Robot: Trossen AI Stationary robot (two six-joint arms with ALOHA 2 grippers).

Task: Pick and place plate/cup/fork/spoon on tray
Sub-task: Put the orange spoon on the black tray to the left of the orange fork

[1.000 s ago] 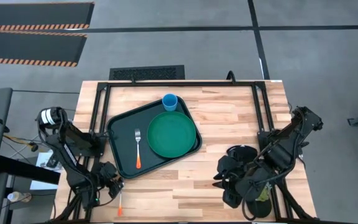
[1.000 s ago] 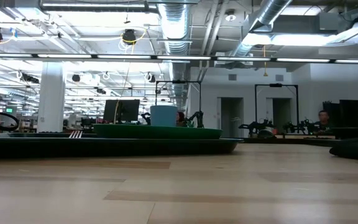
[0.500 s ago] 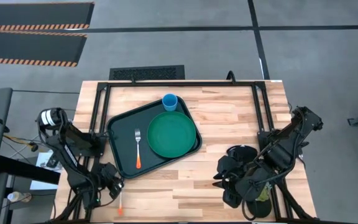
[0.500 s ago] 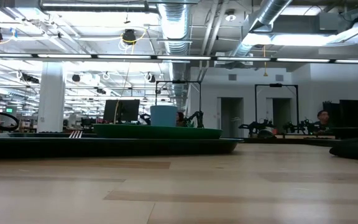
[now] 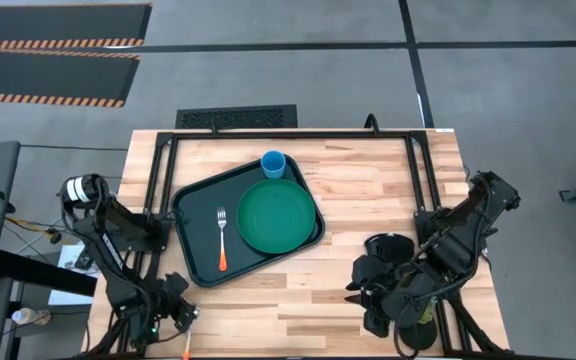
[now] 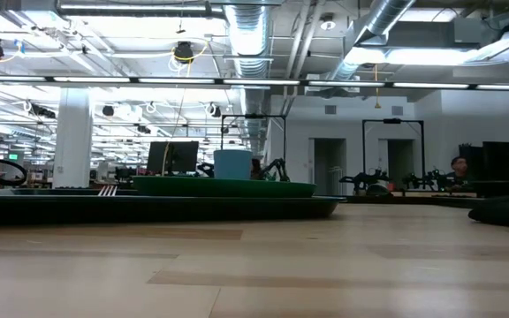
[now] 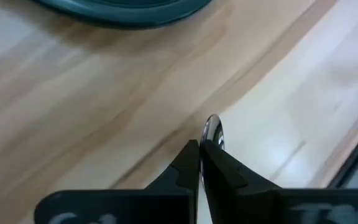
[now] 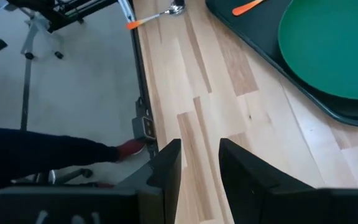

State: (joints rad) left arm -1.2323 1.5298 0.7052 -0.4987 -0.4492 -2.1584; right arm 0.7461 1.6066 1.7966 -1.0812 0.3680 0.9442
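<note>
Left gripper [image 7: 201, 146], jaws closed on the spoon [image 7: 213, 132] at the counter [image 5: 368, 190] corner; the tray [image 5: 193, 200] lies just beyond. Right jaws stand apart, empty.

two dark, jointed arms [image 5: 118, 240] with black cabling, each ending in slim, tapered black jaws.

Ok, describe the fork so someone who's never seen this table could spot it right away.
Find the dark rectangular tray on the left half of the wooden table. Beside the big green plate, toward the left arm's side, lies the fork, flat on the tray floor. It is the one slim thing there, with silver tines and an orange handle.
</note>
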